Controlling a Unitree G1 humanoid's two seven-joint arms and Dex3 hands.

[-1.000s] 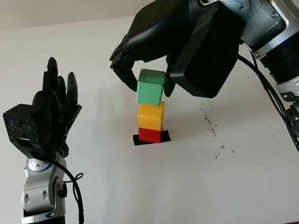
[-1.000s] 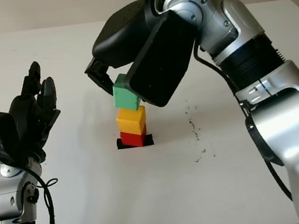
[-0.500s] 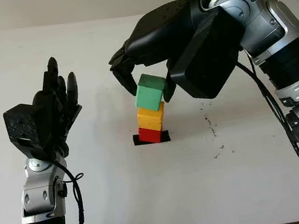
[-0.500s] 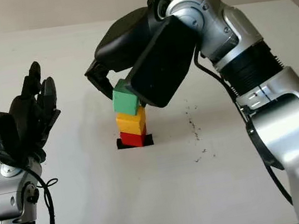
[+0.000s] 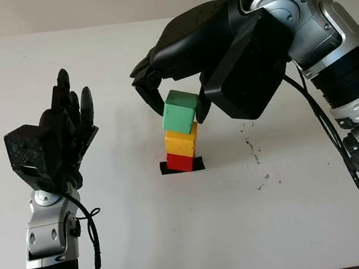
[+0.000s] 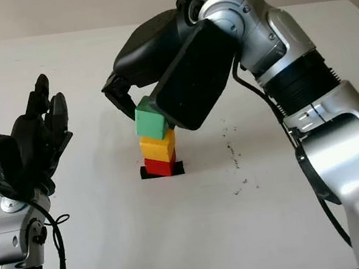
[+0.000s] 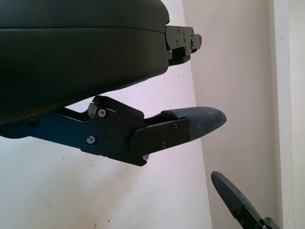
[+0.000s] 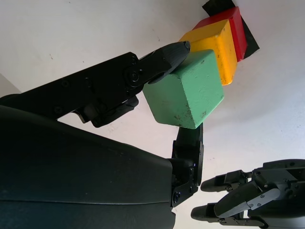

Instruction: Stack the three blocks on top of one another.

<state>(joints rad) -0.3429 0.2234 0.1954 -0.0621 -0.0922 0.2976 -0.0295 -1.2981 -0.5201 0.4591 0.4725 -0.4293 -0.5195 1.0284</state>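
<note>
A red block (image 5: 180, 162) sits on a black marker patch (image 5: 197, 164) near the table's middle, with a yellow block (image 5: 182, 141) on top of it. A green block (image 5: 180, 113) sits tilted on the yellow one, held between the fingers of my right hand (image 5: 172, 95), which reaches in from the right and covers the stack from above. In the right wrist view one finger (image 8: 162, 59) presses the green block (image 8: 185, 90) on one side, another finger (image 8: 188, 143) on the other, above the yellow block (image 8: 215, 45) and red block (image 8: 228, 24). My left hand (image 5: 64, 128) is raised, open, left of the stack.
The white table (image 5: 180, 229) carries a few small dark specks (image 5: 257, 156) to the right of the stack. Its far edge meets a beige wall. My right forearm (image 5: 329, 51) crosses above the right side of the table.
My right hand has lowered the green block onto the yellow block and shifted it slightly left. The left hand has stayed still.
</note>
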